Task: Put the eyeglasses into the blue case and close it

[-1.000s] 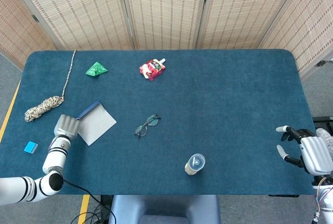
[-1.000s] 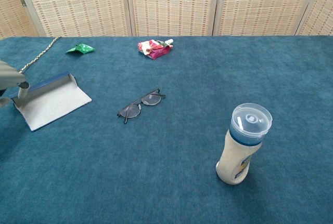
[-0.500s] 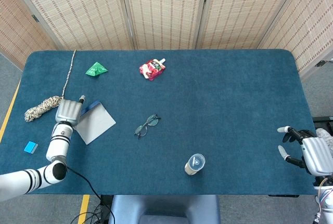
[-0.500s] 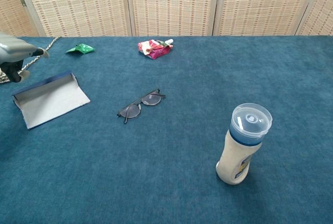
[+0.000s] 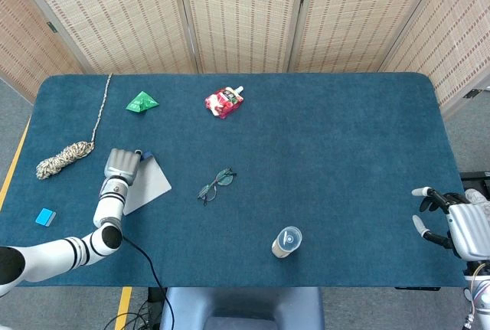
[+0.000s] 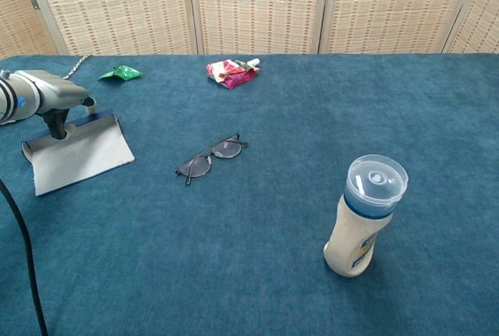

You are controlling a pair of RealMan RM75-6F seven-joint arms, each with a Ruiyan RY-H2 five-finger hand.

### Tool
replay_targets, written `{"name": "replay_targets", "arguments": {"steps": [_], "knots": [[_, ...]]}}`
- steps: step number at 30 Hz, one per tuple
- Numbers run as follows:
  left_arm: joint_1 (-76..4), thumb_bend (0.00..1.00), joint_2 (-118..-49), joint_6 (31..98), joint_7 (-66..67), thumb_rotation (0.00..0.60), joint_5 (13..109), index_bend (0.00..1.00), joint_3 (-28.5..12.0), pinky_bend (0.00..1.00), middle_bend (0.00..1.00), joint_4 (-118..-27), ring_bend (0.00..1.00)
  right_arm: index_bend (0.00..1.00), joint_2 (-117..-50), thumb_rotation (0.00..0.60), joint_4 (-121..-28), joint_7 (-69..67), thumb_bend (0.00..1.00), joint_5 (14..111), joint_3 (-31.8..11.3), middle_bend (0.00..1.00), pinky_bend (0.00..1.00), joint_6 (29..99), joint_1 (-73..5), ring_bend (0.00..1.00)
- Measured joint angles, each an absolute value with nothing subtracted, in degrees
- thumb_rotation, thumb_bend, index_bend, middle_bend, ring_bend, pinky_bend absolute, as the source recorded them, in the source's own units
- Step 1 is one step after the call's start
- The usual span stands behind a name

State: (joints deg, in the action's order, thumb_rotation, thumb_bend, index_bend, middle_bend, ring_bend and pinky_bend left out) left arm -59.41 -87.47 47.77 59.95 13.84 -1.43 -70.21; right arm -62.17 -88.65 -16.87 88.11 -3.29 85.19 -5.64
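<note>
The eyeglasses point(image 5: 216, 185) lie open on the blue cloth a little left of the middle of the head view, arms unfolded, lenses down toward the table point(image 5: 329, 138), nothing touching them. In the chest view they point(image 6: 210, 156) sit left of center, well clear of everything. Off to their left is the blue case point(image 5: 145, 182), lying open with its pale lining facing up; in the chest view the case point(image 6: 78, 153) shows a raised blue edge along its far side. The left hand point(image 5: 122, 166) is right over that far end of the case, palm down. From the chest view the left hand point(image 6: 56, 96) has at least one dark finger reaching down to the case's back edge, and it looks to touch there, though I cannot tell whether it actually grips the edge. The right hand point(image 5: 453, 223) sits at the lower right edge of the head view, off the table corner, fingers spread and holding nothing. Toward the bottom center stands a lotion bottle point(image 6: 362, 216), upright, blue-collared under a clear cap. At the upper part of the frame lie a red snack pouch point(image 5: 224, 101) and a green wrapper point(image 5: 141, 102). At far left, a coiled rope point(image 5: 64, 157) trails upward, and a small light-blue block point(image 5: 46, 217) sits below it.
</note>
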Motion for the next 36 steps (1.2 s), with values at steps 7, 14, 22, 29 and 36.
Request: {"name": "replay_targets", "arguments": {"steps": [7,14,22,29,36], "knots": [[-58.71,0.61,-85.40,50.00,56.47,0.600,22.91,0.18,-1.35,0.92,0.96,-78.50,0.91,0.33,-62.43,0.600,-88.64,-16.81,0.35,88.14,-3.38,0.55,0.35,84.77,-5.89,0.53],[-54.92,0.61,-78.93,55.42,50.66,0.600,34.32,0.20,0.12,0.91,0.95,-90.19,0.90,0.33,-62.77,0.600,-88.64,-16.63,0.34,88.26,-3.42,0.55,0.35,84.07,-6.37,0.53],[-51.81,0.61,-73.26,55.97,49.71,0.600,34.35,0.23,4.61,0.91,0.94,-95.91,0.90,0.33,-62.80,0.600,-88.66,-16.51,0.34,88.25,-3.57,0.56,0.35,83.66,-6.74,0.54],[-52.91,0.61,-74.94,54.52,53.64,0.600,27.17,0.18,6.37,0.91,0.94,-92.67,0.89,0.33,-62.73,0.600,-88.63,-16.48,0.35,88.08,-3.50,0.57,0.35,83.90,-6.47,0.55],[-54.71,0.61,-78.37,50.76,54.54,0.600,19.06,0.00,5.59,0.91,0.94,-87.60,0.90,0.33,-62.51,0.600,-88.50,-16.71,0.35,87.92,-3.49,0.58,0.35,84.53,-5.97,0.56]]}}
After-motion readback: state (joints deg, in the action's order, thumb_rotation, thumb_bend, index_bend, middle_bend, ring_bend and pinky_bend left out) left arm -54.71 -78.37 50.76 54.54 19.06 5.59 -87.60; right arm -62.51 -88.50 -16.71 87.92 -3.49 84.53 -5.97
